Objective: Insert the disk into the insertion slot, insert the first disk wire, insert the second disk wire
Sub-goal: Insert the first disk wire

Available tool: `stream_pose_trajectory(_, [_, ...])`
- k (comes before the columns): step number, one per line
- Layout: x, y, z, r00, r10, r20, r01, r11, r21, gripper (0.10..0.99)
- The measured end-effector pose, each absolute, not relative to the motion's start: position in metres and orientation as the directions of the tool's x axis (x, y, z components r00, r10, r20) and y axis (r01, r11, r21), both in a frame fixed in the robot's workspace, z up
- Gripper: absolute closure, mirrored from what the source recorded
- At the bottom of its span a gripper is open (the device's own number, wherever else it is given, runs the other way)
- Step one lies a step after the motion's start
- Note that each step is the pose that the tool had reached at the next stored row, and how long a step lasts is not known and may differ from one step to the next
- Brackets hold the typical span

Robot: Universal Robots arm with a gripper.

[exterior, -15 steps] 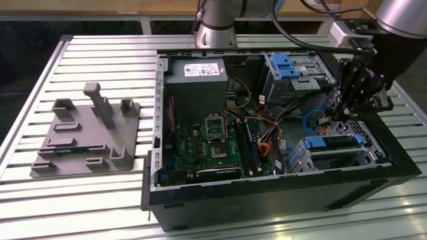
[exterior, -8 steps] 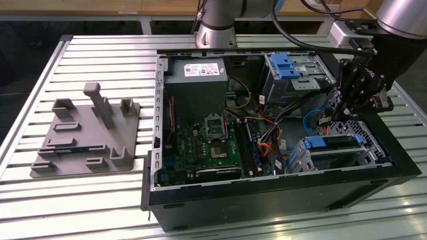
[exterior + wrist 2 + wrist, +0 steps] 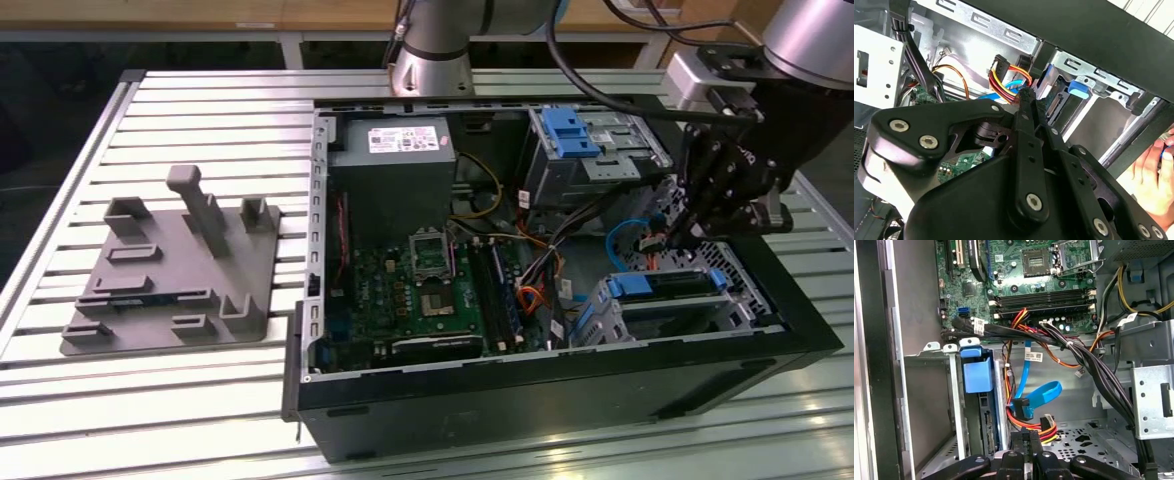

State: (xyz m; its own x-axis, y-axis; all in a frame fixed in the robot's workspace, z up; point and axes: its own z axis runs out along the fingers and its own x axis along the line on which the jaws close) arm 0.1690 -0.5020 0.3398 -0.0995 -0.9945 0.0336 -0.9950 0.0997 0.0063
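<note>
While the hand (image 3: 1029, 436) is hovering low inside the computer case (image 3: 534, 390), it is showing closed to a narrow slit, and I cannot tell whether it is nipping anything. The disk (image 3: 976, 377) is already sitting in the insertion slot (image 3: 926, 405) just to one side of the hand, its connector edge facing the hand and its length seemingly running away from it. The red-and-yellow wire plug (image 3: 1046, 421) is lying right against the hand's tip, with the blue wire (image 3: 1041, 394) curling just beyond.

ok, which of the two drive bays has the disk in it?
The low cage at the exterior view's right, near the gripper: the blue-framed disk sits in it. Not the taller blue-latched bay.
</note>
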Motion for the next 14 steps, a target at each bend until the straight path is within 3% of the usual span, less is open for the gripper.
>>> stream_pose_trajectory(14, [0.169,-0.5038,0.3419,-0.087,-0.996,0.034,-0.996,0.088,0.006,0.922])
